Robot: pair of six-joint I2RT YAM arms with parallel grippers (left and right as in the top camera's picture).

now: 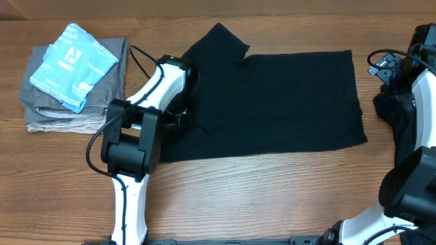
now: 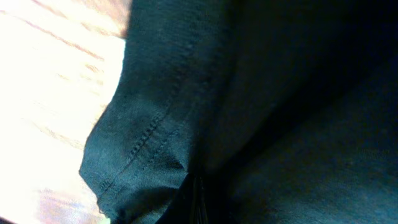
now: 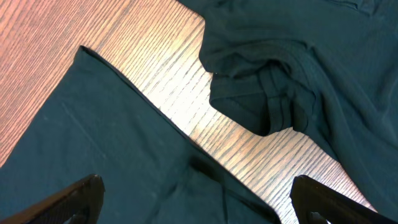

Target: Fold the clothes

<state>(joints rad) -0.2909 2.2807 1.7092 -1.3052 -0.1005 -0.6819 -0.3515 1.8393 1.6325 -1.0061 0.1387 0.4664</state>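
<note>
One of the clothes, a black garment [image 1: 272, 102], lies spread wide across the middle of the table, a short sleeve [image 1: 219, 42] sticking out at its top left. My left gripper [image 1: 182, 120] is at its left edge, shut on the fabric. In the left wrist view the stitched hem [image 2: 146, 140] fills the frame above the closed gripper [image 2: 198, 200]. My right gripper [image 3: 199, 208] is open, with dark fingertips [image 3: 74, 198] wide apart over the spread garment's right corner [image 3: 112, 143]. A second black garment [image 3: 298, 68] lies crumpled just beyond it.
A stack of grey folded garments [image 1: 68, 109] with a light-blue folded one [image 1: 73, 64] on top sits at the far left. The crumpled black pile [image 1: 390, 112] lies under the right arm [image 1: 415, 75] at the right edge. Bare wood [image 1: 272, 197] runs along the front.
</note>
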